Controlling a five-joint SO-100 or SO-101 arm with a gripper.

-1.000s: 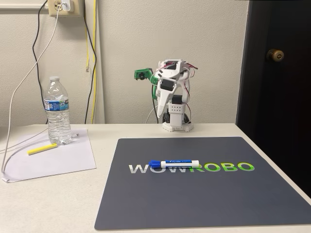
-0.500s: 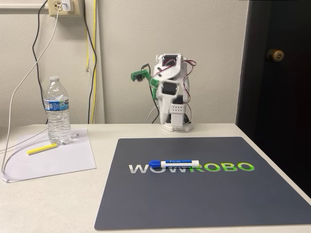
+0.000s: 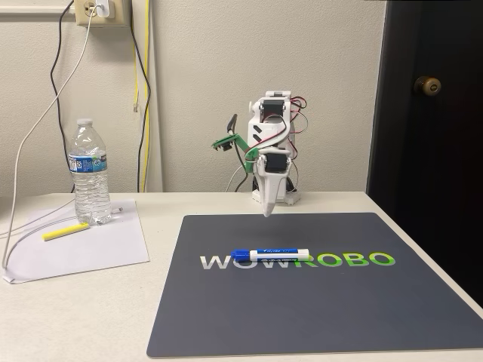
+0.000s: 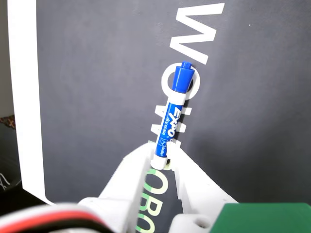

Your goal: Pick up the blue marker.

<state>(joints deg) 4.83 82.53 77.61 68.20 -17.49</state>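
I see my arm [image 3: 270, 143] standing at the far edge of a pale table [image 3: 68, 317], its white gripper [image 3: 266, 211] pointing down, tip hanging just above the far border of a dark mat [image 3: 226, 317]. In the wrist view the gripper [image 4: 160, 154] has its two white fingers [image 4: 127, 174] close together, with only a narrow gap between them; they hold nothing.

The blue marker [image 3: 270, 254] lies flat near the middle of the mat, across the printed WOWROBO lettering [image 3: 355, 260], with its blue cap to the left in the fixed view. It is well apart from the gripper, nearer the camera. In the wrist view the blue marker [image 4: 171, 119] runs almost straight away from the fingertips, cap at the far end, its near end seeming to meet the gap between them from this angle.

The mat around the marker is bare on all sides. To the left in the fixed view, off the mat, a sheet of white paper [image 3: 113, 245] carries a water bottle [image 3: 90, 173] standing upright and a yellow highlighter [image 3: 65, 231] lying beside it. Cables [image 3: 53, 83] hang down the wall [image 3: 196, 75] from an outlet [image 3: 102, 10] at upper left. A dark door [image 3: 434, 151] with a round knob [image 3: 428, 84] stands at the right, just past the table's edge.
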